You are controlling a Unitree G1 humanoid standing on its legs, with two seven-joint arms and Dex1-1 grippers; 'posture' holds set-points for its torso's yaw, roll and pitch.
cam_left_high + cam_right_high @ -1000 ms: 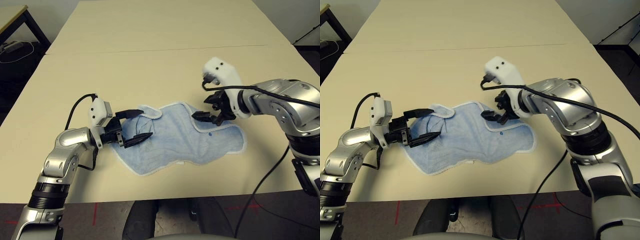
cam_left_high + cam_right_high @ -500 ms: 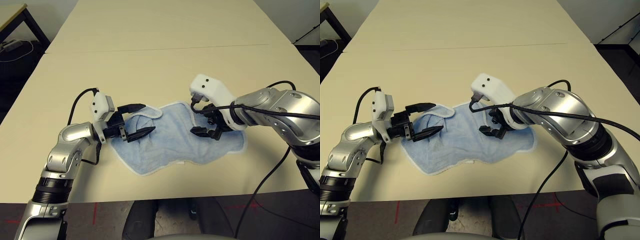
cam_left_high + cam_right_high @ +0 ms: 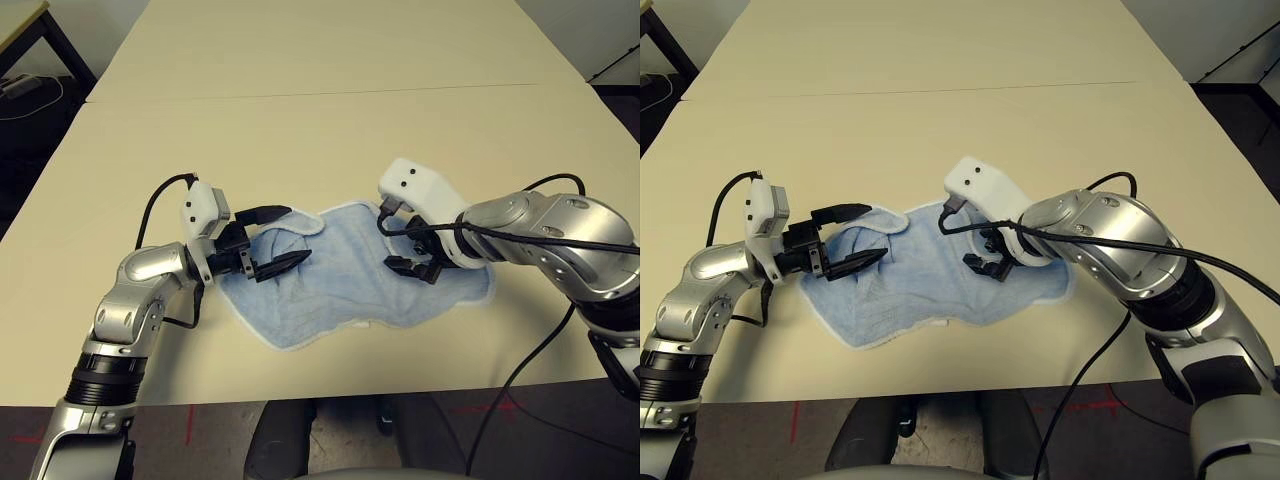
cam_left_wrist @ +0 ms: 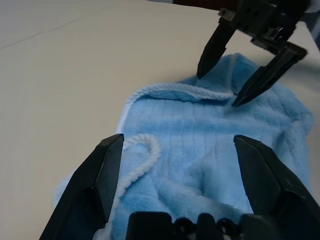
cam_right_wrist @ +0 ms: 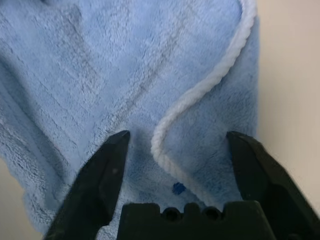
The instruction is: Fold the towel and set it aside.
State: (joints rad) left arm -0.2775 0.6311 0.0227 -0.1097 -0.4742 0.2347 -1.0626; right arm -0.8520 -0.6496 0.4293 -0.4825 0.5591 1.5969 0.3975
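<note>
Beige table [image 3: 330,120] — rumpled towel [image 3: 340,290], pincers apart.

Head stereo pair: high, looking fwd and down over the beige table [image 3: 300,120], whole workspace in frame; both eyes share the same scene, slightly offset.

L wrist cam: low, near level, close-up along left gripper [image 4: 177,165] across the towel [image 4: 200,145] toward right gripper [image 4: 250,65].

R wrist cam: very close, steeply down onto towel between right gripper's fingers [image 5: 107,172], white edging [image 5: 200,95] shared w/ head views.
</note>
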